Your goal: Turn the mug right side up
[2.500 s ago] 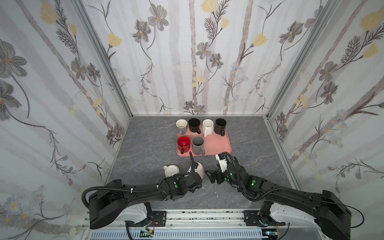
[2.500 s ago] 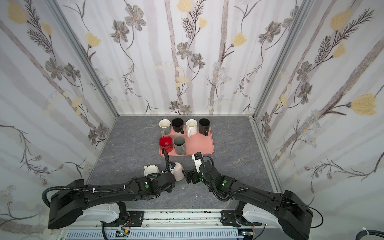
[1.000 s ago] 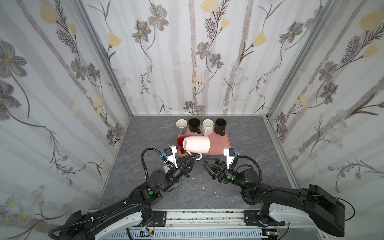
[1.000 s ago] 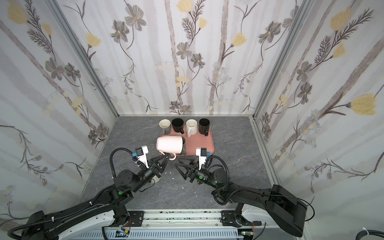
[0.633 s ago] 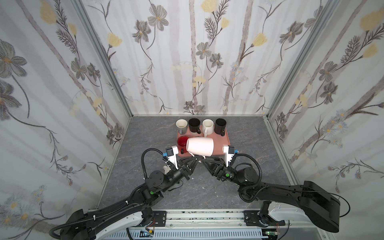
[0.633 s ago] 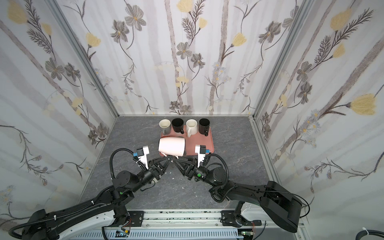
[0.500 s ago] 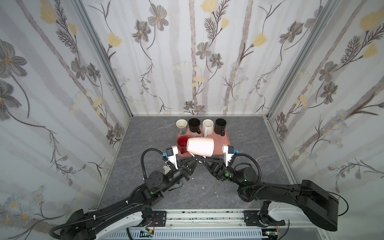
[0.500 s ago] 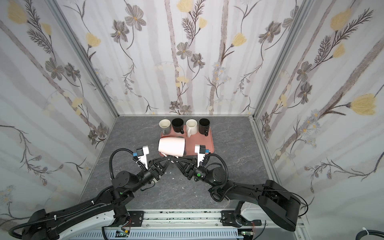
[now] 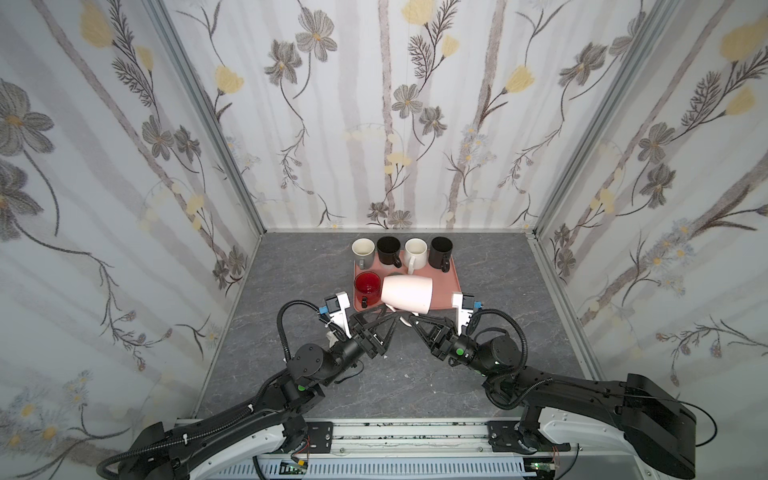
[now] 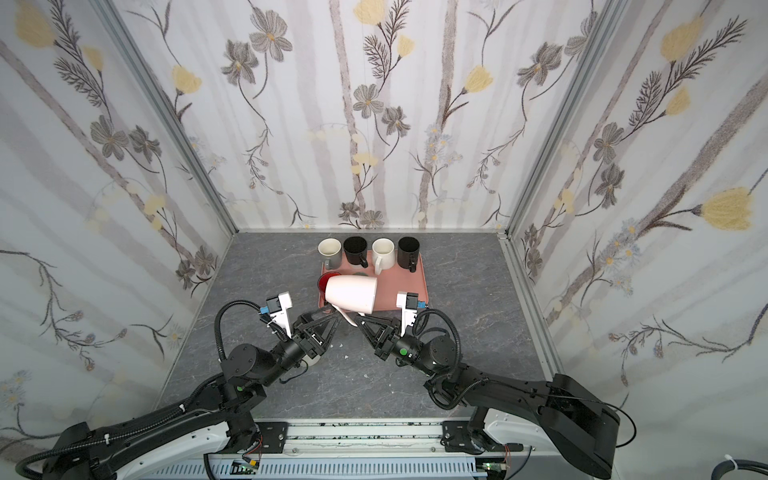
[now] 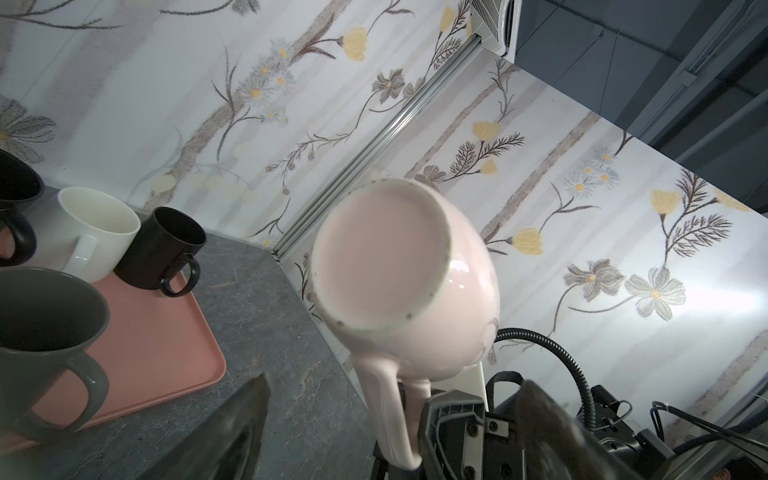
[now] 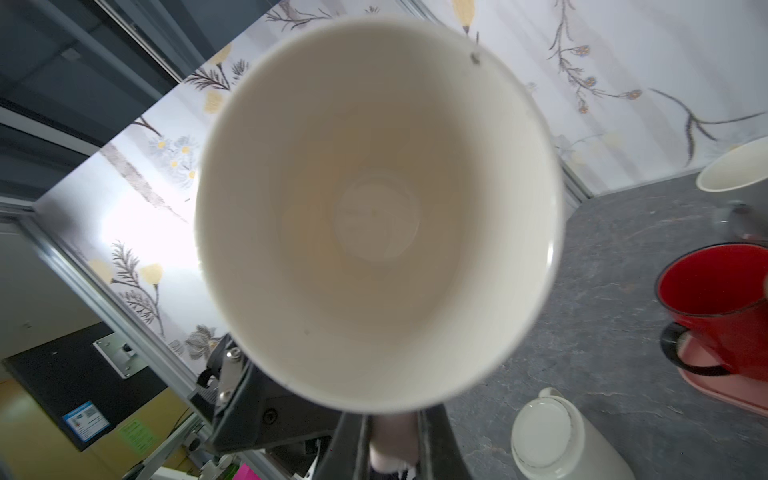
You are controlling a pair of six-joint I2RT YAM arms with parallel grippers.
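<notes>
You get the mug's (image 9: 407, 293) pose from both top views. It hangs on its side in the air over the near edge of the pink tray (image 9: 444, 286), base toward the left tool (image 9: 380, 319) and mouth toward the right tool (image 9: 409, 321).

Your right wrist view adds what they hide. It looks straight into the open mouth, and the right tool is pinched tight on the pink handle (image 12: 392, 440) below it. It also shows a white mug (image 12: 552, 436) upside down on the bench (image 12: 623, 232).

Your left wrist view shows the base, with the left tool's jaws spread wide on either side of the handle. They look clear of it, though blur there leaves that unsure.
</notes>
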